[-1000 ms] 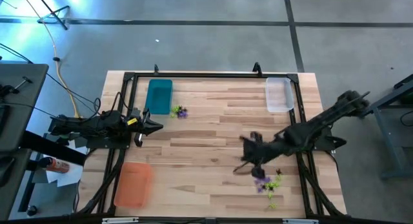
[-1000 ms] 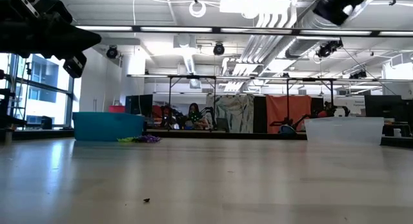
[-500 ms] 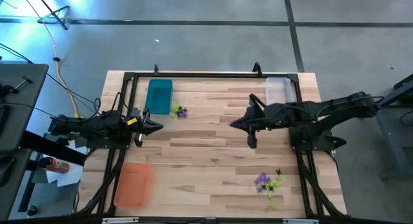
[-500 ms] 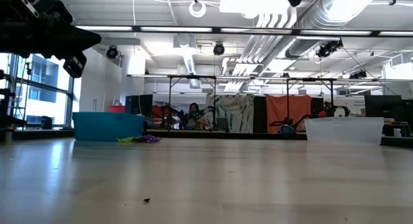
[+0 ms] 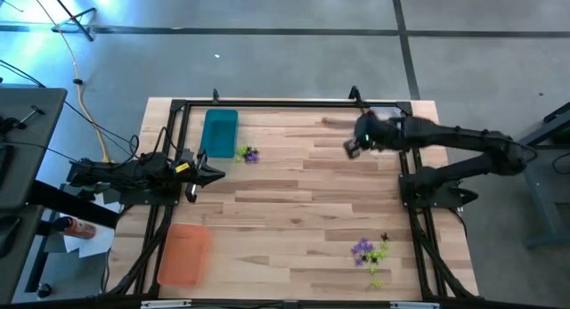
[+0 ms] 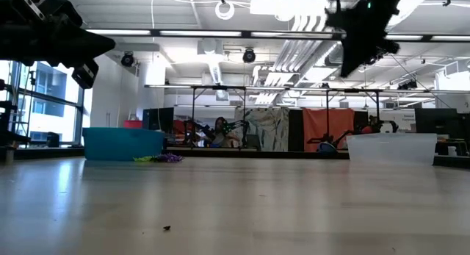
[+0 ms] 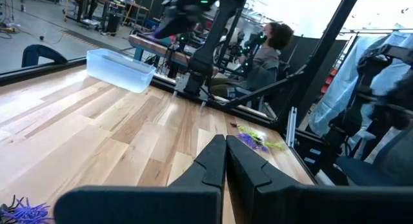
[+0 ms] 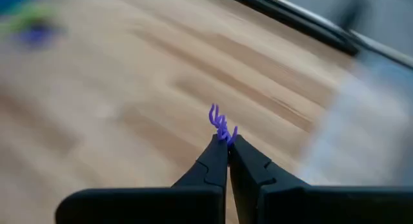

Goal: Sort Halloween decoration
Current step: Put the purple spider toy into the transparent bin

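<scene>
Sticking straight out of the pinched right tool (image 8: 227, 145), purple trinket (image 8: 221, 124)

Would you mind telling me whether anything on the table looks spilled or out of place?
Yes: a few purple and green trinkets lie on the bare wood just beside the teal tray, not in it. A larger loose pile is scattered near the table's front right corner. The orange tray looks empty.

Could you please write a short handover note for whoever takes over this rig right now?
Right pincer: shut on a purple trinket, raised beside the clear tray.
Left pincer: shut, holding nothing, waiting at the table's left side.
Small pile lies beside the teal tray; larger pile sits near the front right.
Orange tray looks empty.
Left to do: both piles.
</scene>
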Robot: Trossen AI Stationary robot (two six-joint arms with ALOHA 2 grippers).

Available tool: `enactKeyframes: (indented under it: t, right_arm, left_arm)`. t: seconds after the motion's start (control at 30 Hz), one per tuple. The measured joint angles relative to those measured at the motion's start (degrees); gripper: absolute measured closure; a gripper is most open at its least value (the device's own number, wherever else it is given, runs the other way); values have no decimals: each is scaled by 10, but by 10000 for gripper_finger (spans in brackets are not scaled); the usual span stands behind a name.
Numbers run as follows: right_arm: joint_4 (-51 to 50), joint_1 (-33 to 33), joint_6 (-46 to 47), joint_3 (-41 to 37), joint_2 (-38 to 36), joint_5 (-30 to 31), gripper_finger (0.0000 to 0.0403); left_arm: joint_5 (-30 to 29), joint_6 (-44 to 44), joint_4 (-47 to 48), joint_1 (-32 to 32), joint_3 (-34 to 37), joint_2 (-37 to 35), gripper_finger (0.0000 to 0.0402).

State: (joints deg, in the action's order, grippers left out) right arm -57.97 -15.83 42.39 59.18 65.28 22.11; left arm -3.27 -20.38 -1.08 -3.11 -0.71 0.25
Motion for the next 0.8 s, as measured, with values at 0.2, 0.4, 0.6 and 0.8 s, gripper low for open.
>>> enactKeyframes:
  t: [0.2, 0.4, 0.6, 0.8]
  right_arm:
    - [-22, -182, -17, 0, 40, -46, 403]
    - [-30, -290, -25, 0, 119, -60, 403]
    - [-20, -342, -17, 0, 187, -62, 403]
    - [3, -369, -27, 0, 234, -77, 403]
  left_arm:
    - [0, 0, 0, 0, 0, 0, 402]
    - [0, 0, 0, 0, 0, 0, 402]
    - [0, 0, 0, 0, 0, 0, 402]
    - [0, 0, 0, 0, 0, 0, 402]
